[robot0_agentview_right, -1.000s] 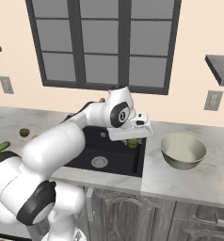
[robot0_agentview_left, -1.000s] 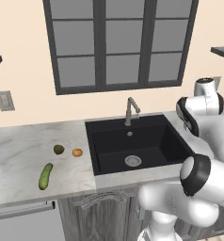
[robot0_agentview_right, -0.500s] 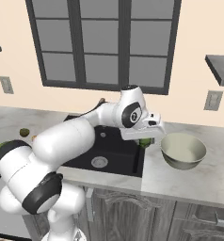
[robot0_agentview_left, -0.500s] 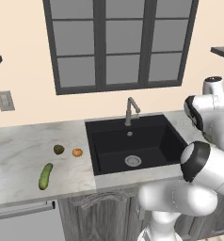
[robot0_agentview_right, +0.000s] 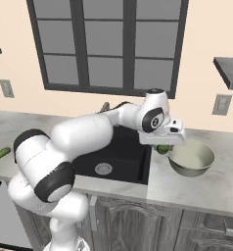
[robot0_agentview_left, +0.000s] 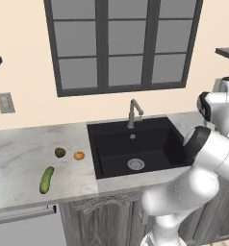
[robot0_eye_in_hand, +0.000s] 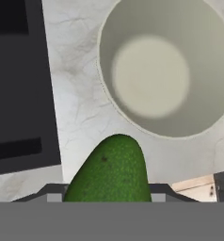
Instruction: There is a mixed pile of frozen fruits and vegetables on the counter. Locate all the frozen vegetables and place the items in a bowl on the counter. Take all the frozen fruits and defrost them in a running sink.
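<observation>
My gripper (robot0_agentview_right: 162, 146) is shut on a shiny dark green vegetable piece (robot0_eye_in_hand: 109, 176), held above the counter (robot0_agentview_right: 187, 188) just left of the bowl's rim. The pale grey-green bowl (robot0_agentview_right: 201, 164) is empty, and in the hand view the bowl (robot0_eye_in_hand: 212, 103) lies just beyond the held piece. Back on the left counter lie the long green cucumber (robot0_agentview_left: 46, 179), the olive-brown ball (robot0_agentview_left: 60, 153) and the orange ball (robot0_agentview_left: 79, 155). The black sink (robot0_agentview_left: 111, 149) sits between them and the bowl, with no water visible from its faucet (robot0_agentview_left: 133, 111).
My white arm reaches across the sink (robot0_agentview_right: 128, 162) in the right base view. A dark window stands behind the faucet. Wall outlets (robot0_agentview_right: 220, 104) flank the counter, and a dark shelf (robot0_agentview_right: 228, 71) hangs at upper right. Bare counter surrounds the bowl.
The arm has swung right, carrying the dark green piece from above the sink's right side to the bowl's left rim. The items on the left counter have stayed put.
</observation>
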